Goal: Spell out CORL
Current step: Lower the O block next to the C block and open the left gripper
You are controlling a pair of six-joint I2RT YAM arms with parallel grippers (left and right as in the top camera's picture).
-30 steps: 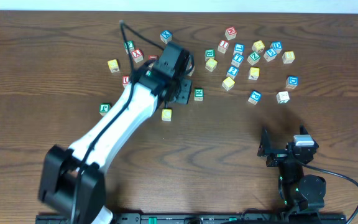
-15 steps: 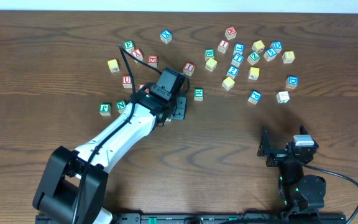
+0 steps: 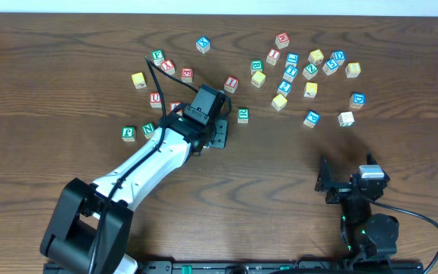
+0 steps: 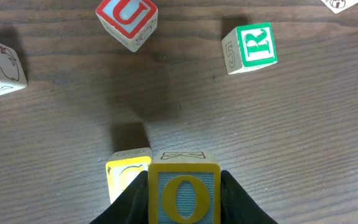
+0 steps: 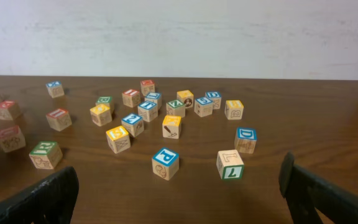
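Reaching over the table (image 3: 424,152) from the near left, the left arm (image 3: 154,156) puts its wrist among the left-hand scatter of cubes. The right gripper (image 5: 180,198) sits parked near the right edge, its fingers wide apart and empty. The right-hand scatter lies on its far side.

Step in hand, by judgement: setting the second letter. The left gripper (image 4: 184,202) is clamped on the O (image 4: 184,186), one finger on each side face, with the yellow letter facing the wrist camera. The O hangs above the table.

Position of the work:
- A yellow cube (image 4: 128,176) lies on the table just left of the O, not touching it. Its letter is not legible, so its role as the C is assumed.
- The R (image 4: 250,47) lies far and right of the gripper, well apart, with its green letter upright in the wrist view.
- A red U (image 4: 127,22) lies far and slightly left. It is not part of the word.
- The L cannot be picked out among the cubes.

Next move, by judgement: seat the O flush against the yellow cube with faces aligned. Then part the fingers and lift straight up so that neither cube shifts. The R follows, to the right of the O.
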